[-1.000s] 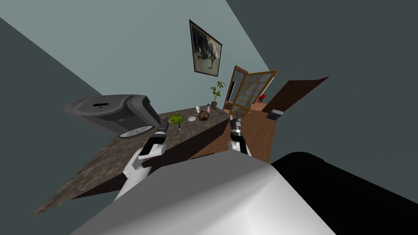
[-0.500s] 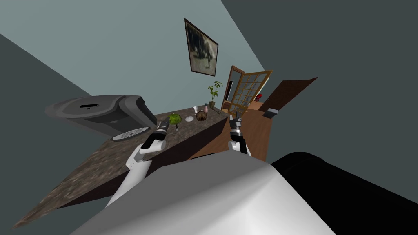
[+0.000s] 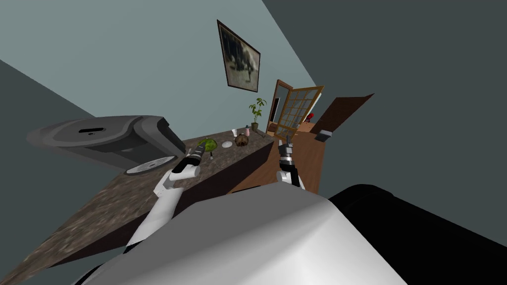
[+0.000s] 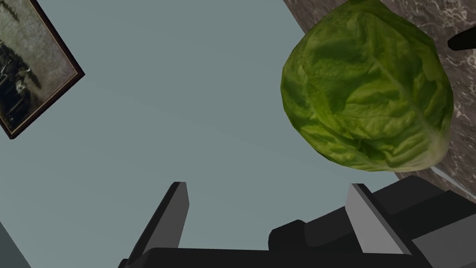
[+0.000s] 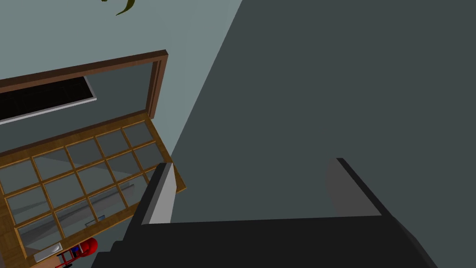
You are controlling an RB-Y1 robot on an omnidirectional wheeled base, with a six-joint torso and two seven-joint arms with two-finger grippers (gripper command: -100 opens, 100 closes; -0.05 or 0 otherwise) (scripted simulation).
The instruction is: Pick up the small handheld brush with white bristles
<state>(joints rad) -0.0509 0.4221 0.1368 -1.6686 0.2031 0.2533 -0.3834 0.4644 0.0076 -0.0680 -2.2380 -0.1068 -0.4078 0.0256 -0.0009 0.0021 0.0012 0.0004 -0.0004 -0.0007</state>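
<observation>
**Left gripper open by the lettuce, brush just beside it**

The brush [image 3: 211,155] lies on the counter [image 3: 99,208]. It shows as a thin dark stick just beside the lettuce [image 3: 209,144], on its near-right side, and just right of the left gripper [image 3: 198,150]. In the head view it is too small for its bristles to be made out. In the left wrist view a black tip [image 4: 462,41] pokes in over the counter next to the lettuce and is cut off by the frame. I cannot tell whether that tip is the brush. The lettuce sits close ahead of the left gripper, off to 1 side of its fingers rather than between them, and its top is cut off too.

The left gripper's 2 fingers stand spread and hold nothing. The right gripper [image 3: 284,144] hangs to the right, past the counter's end and over the floor [image 3: 309,163]. Its 2 fingers are spread as well and hold nothing.

Farther along the counter are a plate [image 3: 227,144], a brown lump [image 3: 241,141] I cannot identify, a cup [image 3: 234,132], a bottle [image 3: 247,130] and a plant [image 3: 255,111]. All of them are too small to read. On the left, a grey machine [image 3: 109,136] hides part of a disc [image 3: 148,166]. The picture [image 3: 238,58] on the wall is a blur. At the far right a glazed door [image 3: 297,111] half hides a red thing [image 3: 310,117].
</observation>
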